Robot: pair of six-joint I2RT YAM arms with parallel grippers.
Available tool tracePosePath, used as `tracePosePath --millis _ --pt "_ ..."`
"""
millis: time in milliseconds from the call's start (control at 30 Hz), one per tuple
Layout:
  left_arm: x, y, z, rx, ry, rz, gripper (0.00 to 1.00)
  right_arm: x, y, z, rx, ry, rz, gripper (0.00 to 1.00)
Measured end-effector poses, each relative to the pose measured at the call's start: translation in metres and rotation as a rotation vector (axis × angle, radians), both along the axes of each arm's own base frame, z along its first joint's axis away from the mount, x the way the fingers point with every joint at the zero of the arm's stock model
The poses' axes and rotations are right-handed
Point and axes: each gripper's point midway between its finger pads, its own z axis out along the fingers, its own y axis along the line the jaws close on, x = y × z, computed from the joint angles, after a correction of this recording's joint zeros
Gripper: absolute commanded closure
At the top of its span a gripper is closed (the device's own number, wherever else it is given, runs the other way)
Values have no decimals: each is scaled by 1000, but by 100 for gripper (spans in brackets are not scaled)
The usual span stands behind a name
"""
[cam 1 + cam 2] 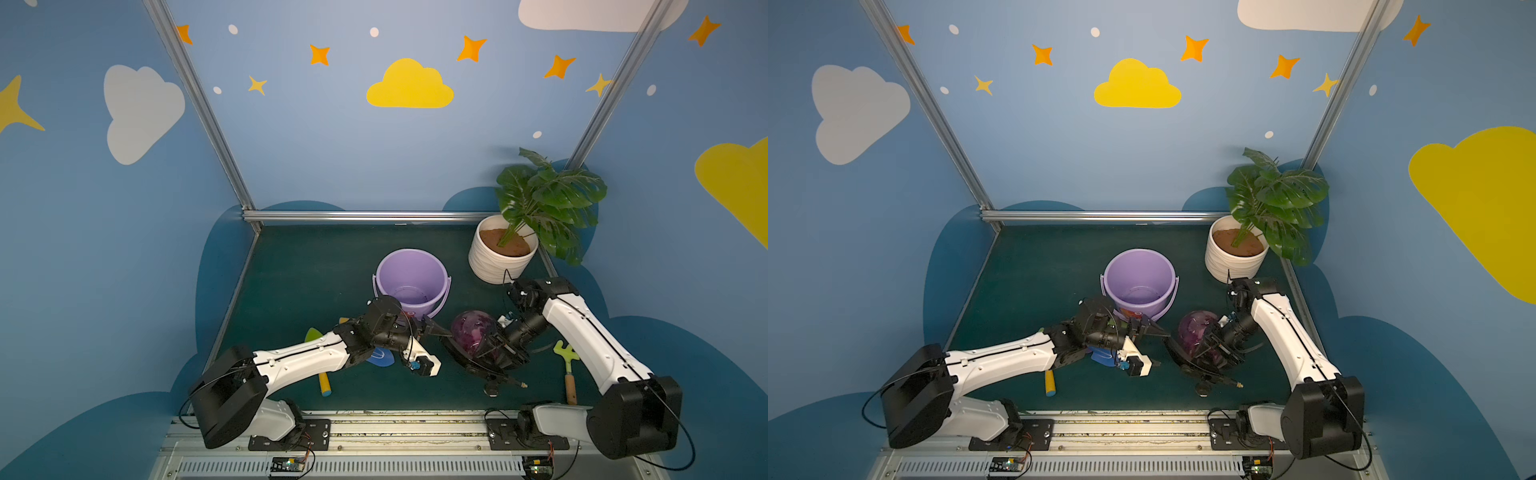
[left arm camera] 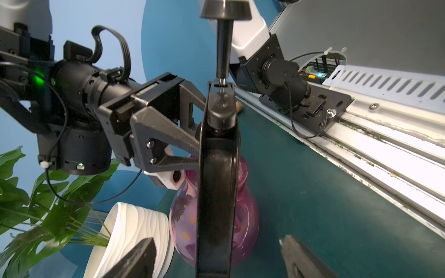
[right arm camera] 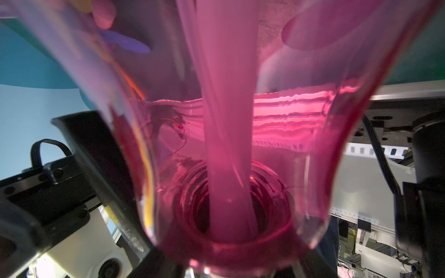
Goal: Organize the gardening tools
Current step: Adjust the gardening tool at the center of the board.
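A dark green surface (image 1: 311,270). A lilac bucket (image 1: 419,309) stands near its middle and a white ribbed plant pot (image 1: 494,266) in the far right corner. A wooden-handled green hand fork (image 1: 567,370) lies near the right edge. On the left, partly hidden, lie a lime-green blade (image 1: 312,334), a blue blade (image 1: 380,358) and a yellow handle (image 1: 324,384).

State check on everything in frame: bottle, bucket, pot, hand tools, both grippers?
spray bottle: tilted, held at the neck
right gripper: shut on spray bottle
left gripper: open, jaws either side of the trigger
bucket: upright, looks empty
plant pot: upright, planted
blue trowel: flat on the mat, partly under the left arm
green hand tool: flat on the mat, untouched
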Motion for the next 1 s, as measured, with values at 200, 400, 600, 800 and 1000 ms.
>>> tracePosePath --millis 200,400,600,800,1000 --pt "-8 -23 -6 19 1 -45 24 -1 0 0 0 3 0 100" --pt "-9 -35 -17 47 16 -53 41 -1 0 0 0 3 0 100" --pt "-6 -40 -15 41 7 -44 58 -1 0 0 1 4 1 100" --pt "-3 -44 -14 27 -11 -36 73 -1 0 0 1 4 1 98" --pt "-2 -45 -14 15 -31 -29 93 0 -1 0 -2 0 -4 74"
